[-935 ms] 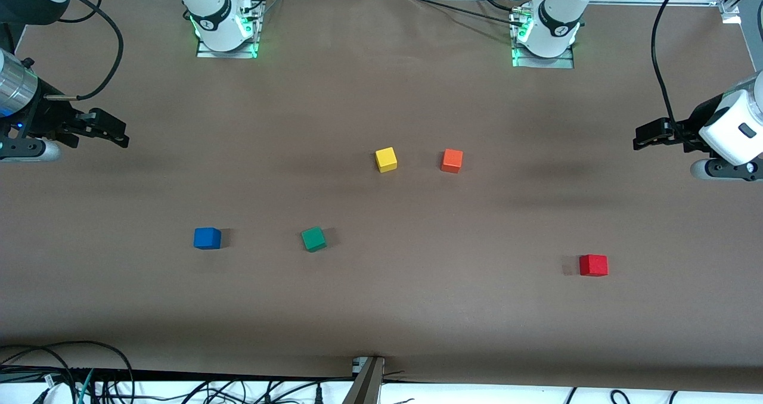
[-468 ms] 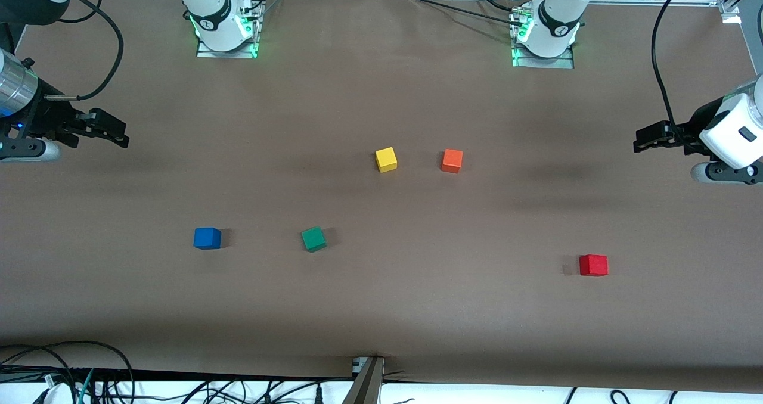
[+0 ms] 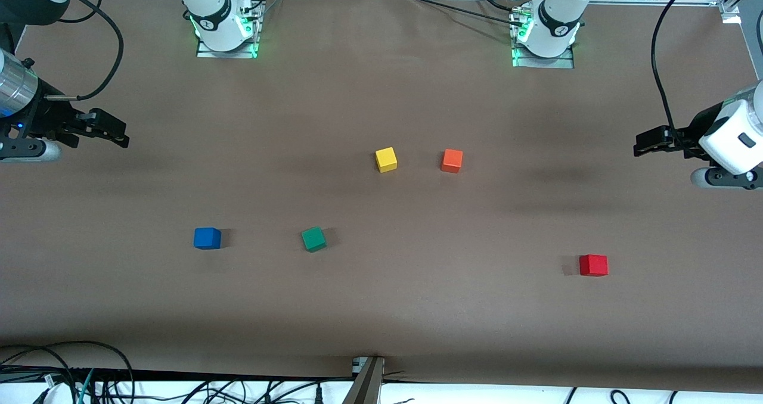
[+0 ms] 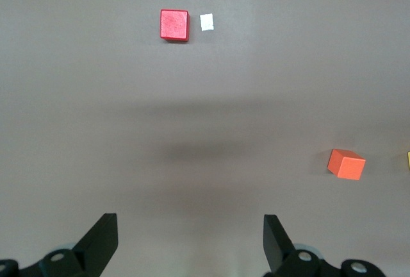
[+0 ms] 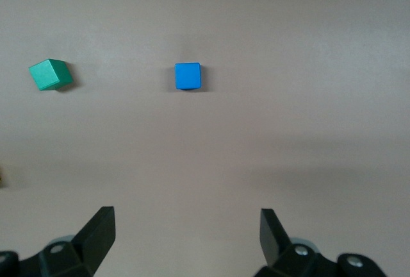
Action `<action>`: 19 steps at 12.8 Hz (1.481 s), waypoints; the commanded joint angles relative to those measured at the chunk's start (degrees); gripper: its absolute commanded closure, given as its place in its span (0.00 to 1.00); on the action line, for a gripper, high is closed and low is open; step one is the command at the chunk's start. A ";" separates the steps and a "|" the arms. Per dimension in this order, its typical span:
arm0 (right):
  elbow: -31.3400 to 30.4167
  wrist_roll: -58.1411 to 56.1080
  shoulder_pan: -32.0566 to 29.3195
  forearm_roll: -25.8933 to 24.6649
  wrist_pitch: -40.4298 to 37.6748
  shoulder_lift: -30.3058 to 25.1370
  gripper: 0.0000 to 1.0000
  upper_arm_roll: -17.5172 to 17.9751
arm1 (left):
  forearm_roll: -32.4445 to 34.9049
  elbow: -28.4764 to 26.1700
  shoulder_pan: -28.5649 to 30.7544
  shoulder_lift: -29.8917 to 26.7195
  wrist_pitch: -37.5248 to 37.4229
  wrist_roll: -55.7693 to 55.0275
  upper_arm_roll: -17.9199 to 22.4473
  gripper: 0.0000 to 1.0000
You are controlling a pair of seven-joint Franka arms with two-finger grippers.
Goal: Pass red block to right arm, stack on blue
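The red block [image 3: 593, 265] [image 4: 174, 24] rests on the brown table toward the left arm's end, near the front camera. The blue cube [image 3: 207, 238] [image 5: 188, 75] sits toward the right arm's end. My left gripper [image 3: 642, 143] [image 4: 190, 238] hangs open and empty above the table's end, well away from the red block. At the other end of the table my right gripper [image 3: 121, 136] [image 5: 187, 233] is up in the air, open, with nothing between its fingers.
A green cube [image 3: 313, 238] [image 5: 51, 74] lies beside the blue one, toward the middle. A yellow cube [image 3: 386, 159] and an orange cube [image 3: 452, 160] [image 4: 346, 164] sit mid-table, farther from the front camera. A small white scrap [image 4: 207, 22] lies next to the red block.
The left arm's wrist has shifted slightly lower in the front view, toward the red block's side. The right arm and all cubes stay still.
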 commanded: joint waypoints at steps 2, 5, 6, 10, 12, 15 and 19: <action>1.05 -0.16 -0.06 0.52 -0.84 0.32 0.00 0.01 | 1.50 2.32 0.26 5.63 4.29 1.39 0.44 0.00; 1.05 -0.16 -0.06 0.52 -1.02 0.32 0.00 -0.07 | 1.59 2.23 0.35 9.84 9.65 1.39 0.53 0.00; 1.05 -0.16 -0.06 0.52 -1.02 0.32 0.00 -0.08 | 1.68 2.23 0.79 11.51 11.93 1.39 0.53 0.00; 1.05 -0.08 -0.06 0.52 -1.02 0.32 0.00 -0.08 | 1.50 1.71 1.23 18.54 21.51 1.56 0.53 0.00; 1.05 -0.08 -0.06 0.52 -1.02 0.32 0.00 -0.08 | 0.98 1.27 1.93 21.53 25.02 3.92 0.53 0.00; 1.05 -0.08 -0.15 0.52 -1.02 0.32 0.00 -0.16 | 0.71 1.09 4.92 26.37 31.70 9.18 0.18 0.00; 1.05 0.01 -0.15 0.52 -0.85 0.32 0.00 -0.16 | -0.34 -4.10 5.01 27.95 41.20 10.62 0.18 0.00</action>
